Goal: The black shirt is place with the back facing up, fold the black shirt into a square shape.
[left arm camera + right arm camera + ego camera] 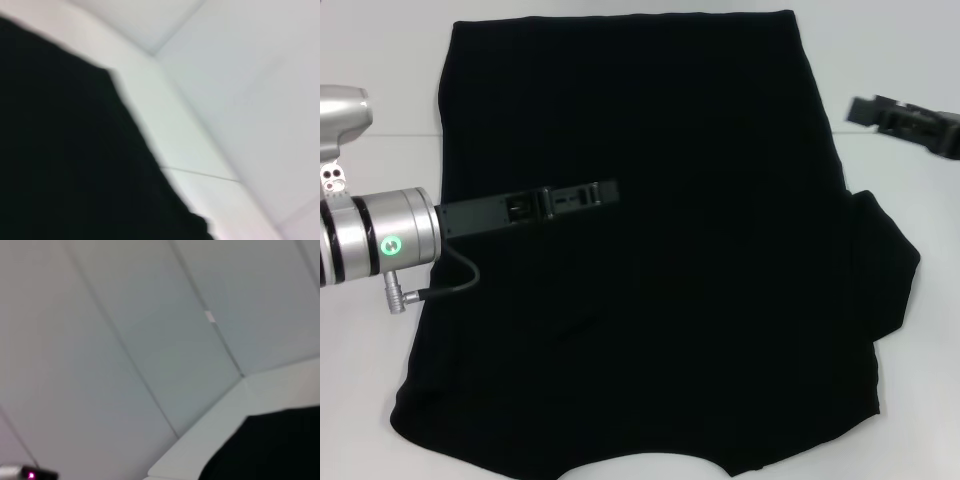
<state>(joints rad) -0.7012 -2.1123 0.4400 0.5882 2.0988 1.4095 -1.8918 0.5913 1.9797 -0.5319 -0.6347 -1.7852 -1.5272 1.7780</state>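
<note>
The black shirt (660, 270) lies flat on the white table and fills most of the head view, plain side up, no lettering showing. One sleeve (888, 262) sticks out on the right; the left side runs straight. My left gripper (610, 188) reaches in from the left and hovers over the shirt's upper left part, seen edge-on. My right gripper (860, 110) hangs over bare table just past the shirt's upper right edge. The left wrist view shows the black shirt (65, 150) close up. A corner of the black shirt (272, 450) also shows in the right wrist view.
Bare white table (370, 400) shows on both sides of the shirt. The left arm's silver wrist (380, 245) with a grey cable (450, 282) sits at the shirt's left edge. The table's far edge (165, 130) and pale panels behind appear in the wrist views.
</note>
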